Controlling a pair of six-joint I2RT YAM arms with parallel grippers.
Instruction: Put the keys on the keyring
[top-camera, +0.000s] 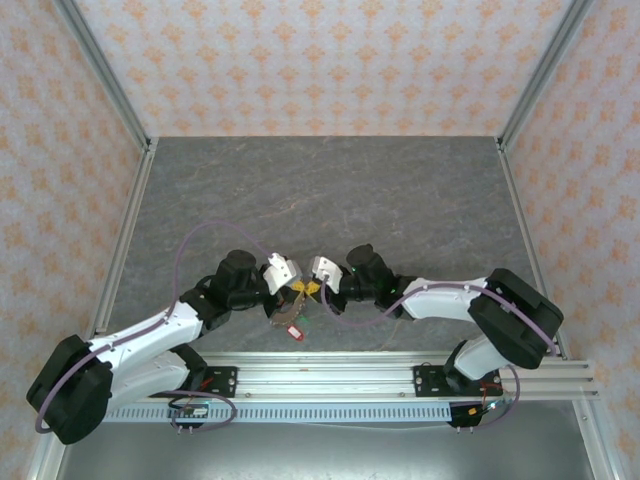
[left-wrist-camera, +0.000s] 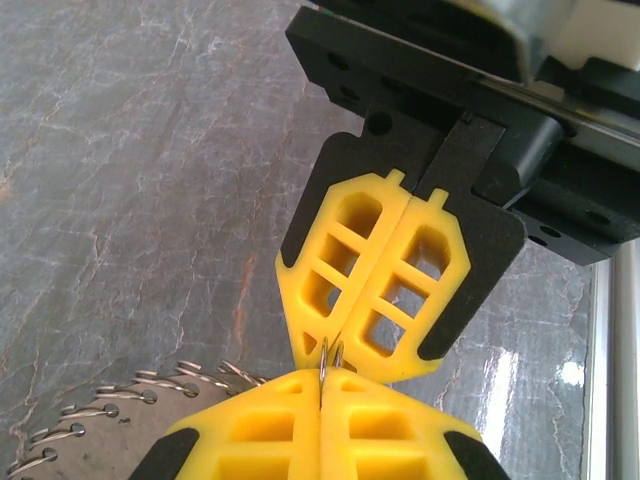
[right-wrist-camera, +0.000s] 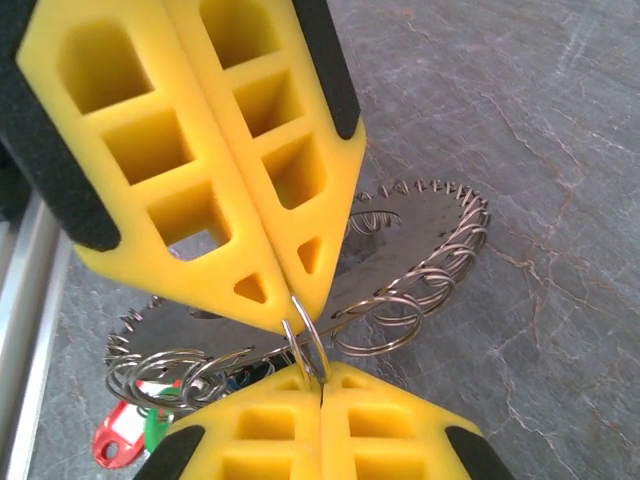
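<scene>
My left gripper (top-camera: 291, 291) and right gripper (top-camera: 318, 289) meet tip to tip just above the table's near edge. Both are shut on one small wire ring (right-wrist-camera: 306, 345), pinched from opposite sides. In the left wrist view my own tips (left-wrist-camera: 322, 378) sit at the bottom and the right gripper's yellow fingers (left-wrist-camera: 370, 280) point down at them, with the small ring (left-wrist-camera: 331, 357) between. The keyring (right-wrist-camera: 425, 235), a grey round piece rimmed with small wire loops, hangs tilted under the grippers. A red tag (right-wrist-camera: 112, 447) and a green tag (right-wrist-camera: 155, 428) of the keys are at its edge.
The dark grey stone-patterned table (top-camera: 330, 190) stretches away behind the grippers. An aluminium rail (top-camera: 400, 375) runs along the near edge close in front of both wrists. Patterned walls with metal posts (top-camera: 105, 70) close off the left, right and back sides.
</scene>
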